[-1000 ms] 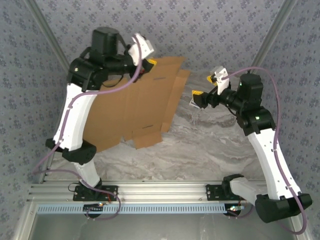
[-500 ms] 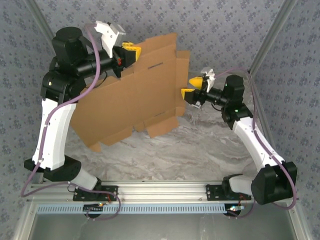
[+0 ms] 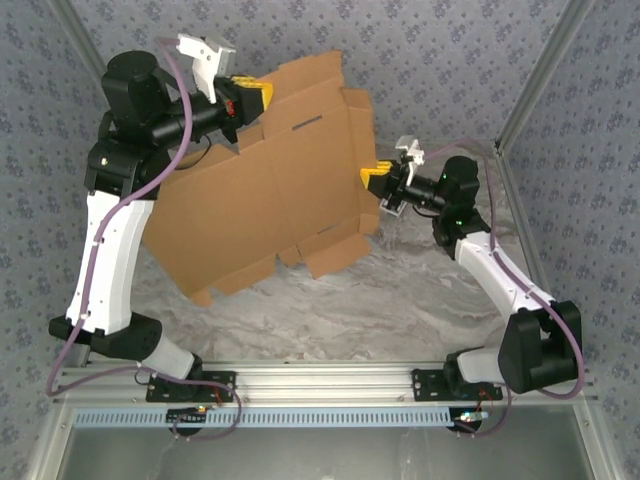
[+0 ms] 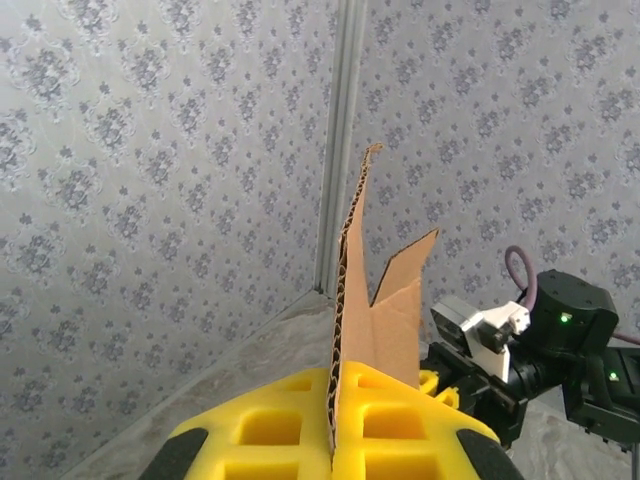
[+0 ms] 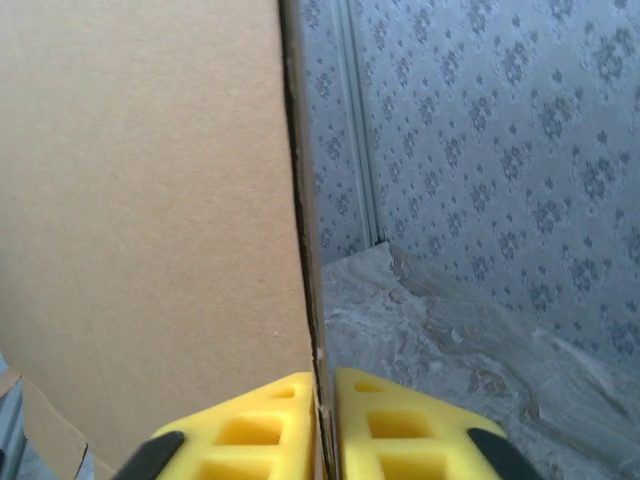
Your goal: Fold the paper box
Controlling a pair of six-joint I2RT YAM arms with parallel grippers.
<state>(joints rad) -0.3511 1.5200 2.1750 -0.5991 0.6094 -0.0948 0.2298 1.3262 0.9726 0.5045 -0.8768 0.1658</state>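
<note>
The paper box [image 3: 265, 190] is a large flat brown cardboard sheet with flaps and tabs, held up off the table and tilted. My left gripper [image 3: 252, 95] is shut on its upper left edge; in the left wrist view the corrugated edge [image 4: 348, 300] runs up between the yellow pads [image 4: 270, 430]. My right gripper [image 3: 376, 180] is shut on the sheet's right edge. In the right wrist view the paper box [image 5: 150, 200] stands edge-on between the two yellow pads [image 5: 400, 425].
The marble-patterned table [image 3: 400, 300] lies below the sheet, with patterned walls [image 3: 440, 50] close behind and at both sides. An aluminium rail [image 3: 330, 385] carries both arm bases at the near edge. The right arm's wrist [image 4: 560, 340] shows behind the sheet in the left wrist view.
The left arm lifted the sheet up and leftward off the table. The right gripper moved left to the sheet's right edge and shut on it.
</note>
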